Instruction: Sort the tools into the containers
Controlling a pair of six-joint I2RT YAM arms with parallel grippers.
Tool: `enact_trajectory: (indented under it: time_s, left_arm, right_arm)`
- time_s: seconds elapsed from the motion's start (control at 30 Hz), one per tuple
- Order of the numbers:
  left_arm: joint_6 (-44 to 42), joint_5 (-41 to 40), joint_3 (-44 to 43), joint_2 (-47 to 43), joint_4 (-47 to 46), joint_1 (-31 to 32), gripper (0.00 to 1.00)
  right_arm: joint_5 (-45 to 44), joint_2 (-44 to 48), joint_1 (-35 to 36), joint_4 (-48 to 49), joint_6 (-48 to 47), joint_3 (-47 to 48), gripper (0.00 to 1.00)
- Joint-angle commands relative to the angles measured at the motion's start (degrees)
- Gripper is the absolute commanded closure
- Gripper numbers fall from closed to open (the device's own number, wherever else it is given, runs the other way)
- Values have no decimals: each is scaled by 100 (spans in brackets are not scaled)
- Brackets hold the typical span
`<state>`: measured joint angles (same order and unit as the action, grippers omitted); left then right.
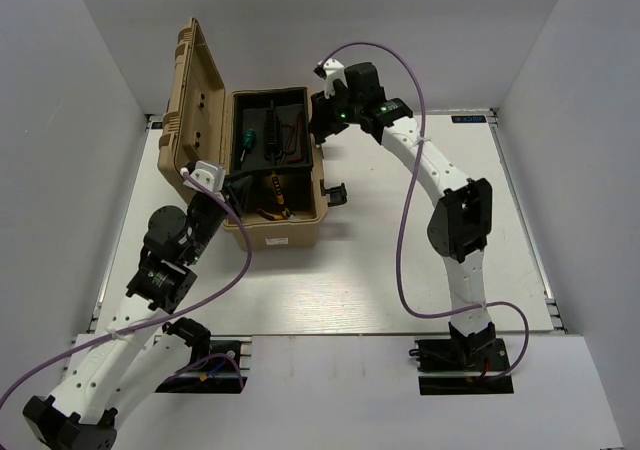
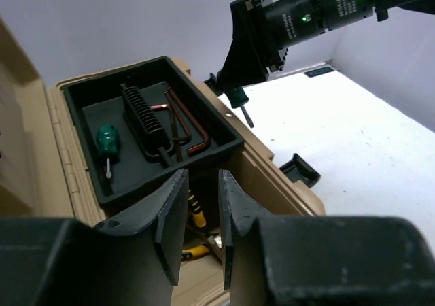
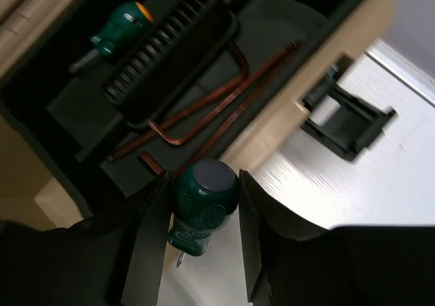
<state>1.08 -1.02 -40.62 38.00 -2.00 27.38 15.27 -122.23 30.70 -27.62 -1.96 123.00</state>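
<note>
**Q:** Where is the tool in this shot?

**A:** The right hand [image 1: 325, 120] is clenched on a green screwdriver [image 3: 204, 197], butt up and blade down. It hangs beside the open toolbox [image 1: 285, 235], which stands by the worktop's far edge, left of centre. In the wrist view the tool is over the box's right rim, not yet over the black tray [image 2: 81, 95].

**Q:** And the left hand?

**A:** The left hand [image 2: 202, 177] is released and empty, its fingers slightly apart. It is poised above the box's near compartment, where yellow-handled pliers [image 2: 196, 211] lie.

**Q:** What does a clean drop need?

**A:** Probably a short shift toward the worktop's left edge, so the blade clears the rim. The other screwdriver [image 2: 105, 141] lies on the tray's left side, beyond a ribbed divider [image 2: 143, 119]. Three hex keys [image 2: 187, 126] fill the right side. Sorting like with like would mean crossing the divider and lowering the tool before letting go. A round handle dropped from height may roll or bounce onto the keys. The left hand seems clear of that path, though both arms crowd the same box.
</note>
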Motion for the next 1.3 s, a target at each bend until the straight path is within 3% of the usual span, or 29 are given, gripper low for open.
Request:
enact_trajectory:
  time_s: [0.0, 0.2, 0.4, 0.5, 0.77, 0.9, 0.97, 1.0, 1.03, 1.07, 1.13, 1.27]
  left_arm:
    - [-160, -197, -25, 41, -29, -48, 65]
    - [-214, -197, -25, 41, 24, -48, 64]
    - [-214, -197, -25, -21, 24, -48, 59]
    - [-214, -197, -25, -143, 24, -48, 56]
    - [-214, -197, -25, -258, 24, -48, 53]
    - [-214, -249, -25, -311, 24, -101, 52]
    - [-214, -250, -25, -311, 24, -101, 46]
    - [-214, -302, -25, -311, 24, -101, 43]
    - [-214, -303, -25, -311, 76, -101, 38]
    - [-214, -303, -25, -311, 77, -101, 30]
    - [-214, -216, -25, -311, 77, -101, 24]
    - [-214, 267, -25, -188, 77, -101, 17]
  right_arm:
    - [854, 139, 94, 1097, 133, 488, 100]
    - [1356, -300, 445, 1645, 433, 1015, 100]
    - [1506, -564, 858, 2249, 670, 727, 100]
    - [1181, -845, 981, 2700, 829, 733, 100]
    - [-382, -1461, 1228, 3394, 46, 1033, 100]
    - [-306, -1391, 1210, 3298, 20, 744, 100]
    - [-95, -1277, 1202, 3210, 2, 480, 72]
    - [10, -1172, 1193, 3132, -15, 427, 65]
    - [72, -1145, 1193, 3113, -15, 357, 49]
    - [151, -1127, 1193, 3087, -24, 365, 45]
    - [275, -1039, 1210, 2964, -42, 461, 43]
    - [442, -776, 1219, 2779, -24, 567, 40]
